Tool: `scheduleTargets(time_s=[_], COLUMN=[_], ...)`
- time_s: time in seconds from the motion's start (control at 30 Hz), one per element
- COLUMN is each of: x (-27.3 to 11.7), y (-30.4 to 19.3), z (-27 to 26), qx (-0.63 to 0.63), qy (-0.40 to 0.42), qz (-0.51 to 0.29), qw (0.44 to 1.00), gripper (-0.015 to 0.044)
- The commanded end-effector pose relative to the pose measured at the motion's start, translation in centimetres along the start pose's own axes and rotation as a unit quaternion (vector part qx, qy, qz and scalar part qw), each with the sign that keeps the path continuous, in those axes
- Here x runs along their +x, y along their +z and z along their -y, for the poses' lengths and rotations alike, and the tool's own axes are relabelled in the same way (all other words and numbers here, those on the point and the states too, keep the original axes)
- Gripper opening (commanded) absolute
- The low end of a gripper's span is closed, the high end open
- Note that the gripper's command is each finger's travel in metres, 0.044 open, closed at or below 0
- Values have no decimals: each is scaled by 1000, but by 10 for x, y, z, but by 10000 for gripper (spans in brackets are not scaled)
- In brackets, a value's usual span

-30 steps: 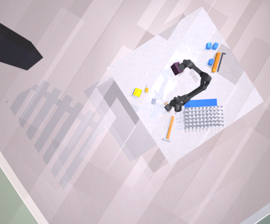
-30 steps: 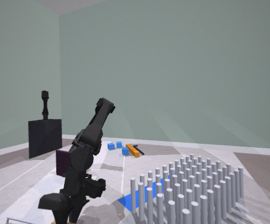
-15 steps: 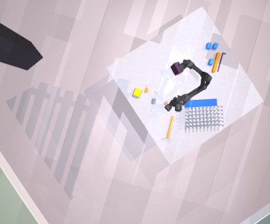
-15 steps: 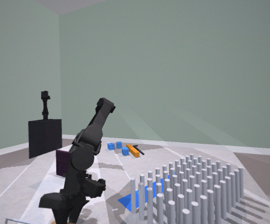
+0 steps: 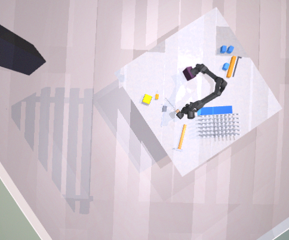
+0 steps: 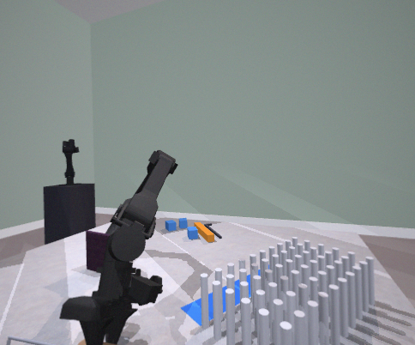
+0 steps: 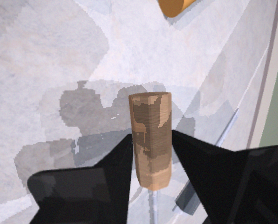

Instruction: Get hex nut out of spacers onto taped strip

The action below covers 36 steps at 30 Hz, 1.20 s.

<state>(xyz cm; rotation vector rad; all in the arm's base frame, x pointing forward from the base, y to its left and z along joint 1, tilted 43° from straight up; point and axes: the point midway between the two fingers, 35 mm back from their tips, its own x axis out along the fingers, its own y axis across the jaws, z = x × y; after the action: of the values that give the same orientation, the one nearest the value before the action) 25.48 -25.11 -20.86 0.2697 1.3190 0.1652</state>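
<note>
My gripper (image 5: pixel 178 112) (image 6: pixel 100 338) (image 7: pixel 151 135) is shut on the wooden handle (image 7: pixel 154 155) of a tool with a thin metal rod (image 5: pixel 170 102) (image 7: pixel 154 205). The rod's bent end shows at the bottom left of the exterior view. The gripper is left of the blue taped strip (image 5: pixel 214 110) (image 6: pixel 218 306) in the top view, outside the spacer field. The grey metal spacers (image 6: pixel 230 315) stand upright in rows beside the strip. The hex nut cannot be made out in any view; the spacers may hide it.
An orange-handled tool (image 5: pixel 182 137) (image 7: pixel 172 7) lies left of the spacers. An orange bar (image 5: pixel 231 67) (image 6: pixel 204 232) and a black hooked rod (image 5: pixel 236 68) (image 6: pixel 214 231) lie near three blue blocks. A yellow block (image 5: pixel 147 99) and a small grey piece (image 5: pixel 164 108) are at the left. A purple block (image 5: pixel 188 73) adjoins the arm's base.
</note>
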Motion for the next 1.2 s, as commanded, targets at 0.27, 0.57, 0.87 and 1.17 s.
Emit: scheduleTargets(time_s=[0.27,0.57,0.87,1.17], x=[0,-65,-65,-65], y=[0,3,3,3], z=[0,33,33,33], qx=[0,0,0,0], qy=[1,-8,-8,-8], qz=[0,-1,-1,-1], qw=[1000,1000,1000,1000], gripper=[420,440,440,440])
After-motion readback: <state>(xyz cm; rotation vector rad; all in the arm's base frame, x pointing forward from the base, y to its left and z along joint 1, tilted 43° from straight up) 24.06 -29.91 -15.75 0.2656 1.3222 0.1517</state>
